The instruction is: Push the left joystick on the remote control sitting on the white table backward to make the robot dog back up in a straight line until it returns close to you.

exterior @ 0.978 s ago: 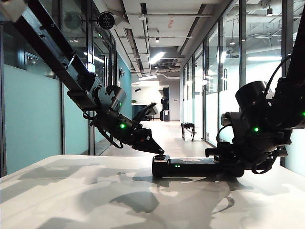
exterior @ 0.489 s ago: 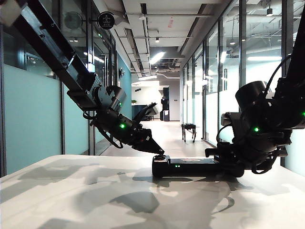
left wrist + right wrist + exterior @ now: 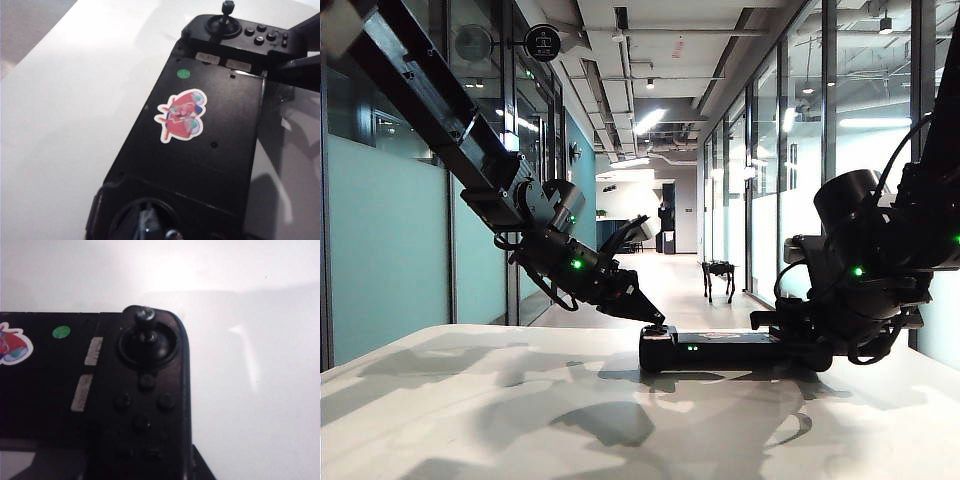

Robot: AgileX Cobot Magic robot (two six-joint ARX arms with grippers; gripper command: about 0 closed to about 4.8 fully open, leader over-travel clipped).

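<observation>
The black remote control (image 3: 720, 348) lies on the white table (image 3: 520, 420). My left gripper (image 3: 653, 320) slants down to its left end, its fingers drawn to one shut point resting on the left joystick (image 3: 658, 328). The left wrist view shows that stick (image 3: 148, 220) in its round well right under the camera. My right gripper (image 3: 790, 335) is partly open at the remote's right end; its dark fingers (image 3: 302, 70) flank that end near the other stick (image 3: 145, 317). The robot dog (image 3: 719, 275) stands small in the corridor beyond the table.
A red-and-white sticker (image 3: 181, 116) and a green dot (image 3: 184, 74) mark the remote's face. Glass walls (image 3: 790, 170) line the corridor on both sides. The table's far edge (image 3: 470, 330) runs behind both arms.
The robot dog appears slightly larger and lower in the corridor, nearer to the table. Both arms and the remote have kept still.
</observation>
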